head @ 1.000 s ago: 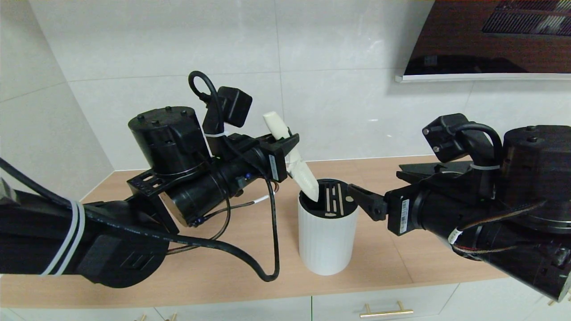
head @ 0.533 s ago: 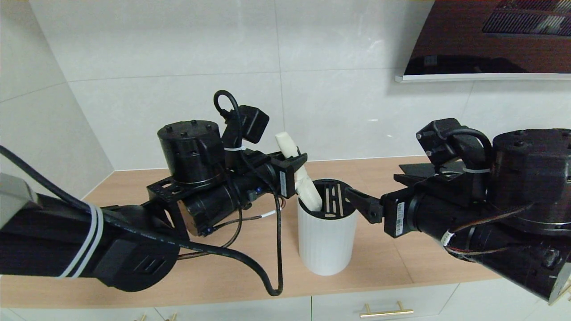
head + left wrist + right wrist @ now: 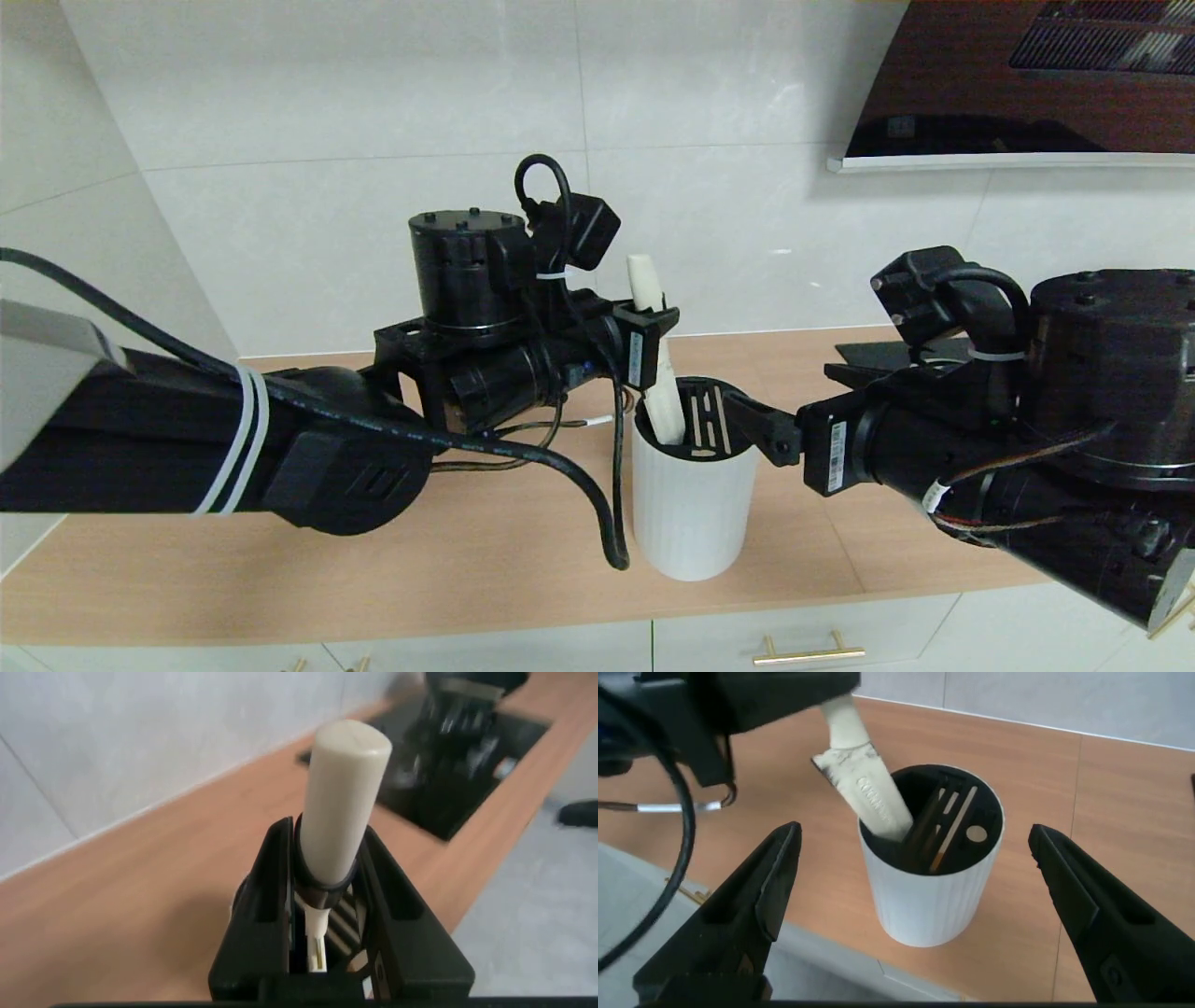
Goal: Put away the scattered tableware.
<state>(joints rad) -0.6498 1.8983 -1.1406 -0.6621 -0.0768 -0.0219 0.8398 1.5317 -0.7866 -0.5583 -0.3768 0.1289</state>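
1. One knife (image 3: 642,280) gripped by handle in left gripper (image 3: 651,329), blade tip down inside holder (image 3: 693,509).
2. Right gripper (image 3: 913,840) spread wide, fingers (image 3: 757,905) either side of holder.
3. Holder upright on counter (image 3: 373,560).

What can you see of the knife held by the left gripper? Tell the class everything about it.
The knife has a rounded cream handle and a white blade that looks ceramic. The left gripper is shut on the handle and holds the knife nearly upright, slightly tilted, blade down. The blade's lower end sits inside the open part of the white ribbed holder, beside its black slotted insert. Whether the blade touches the holder cannot be told.
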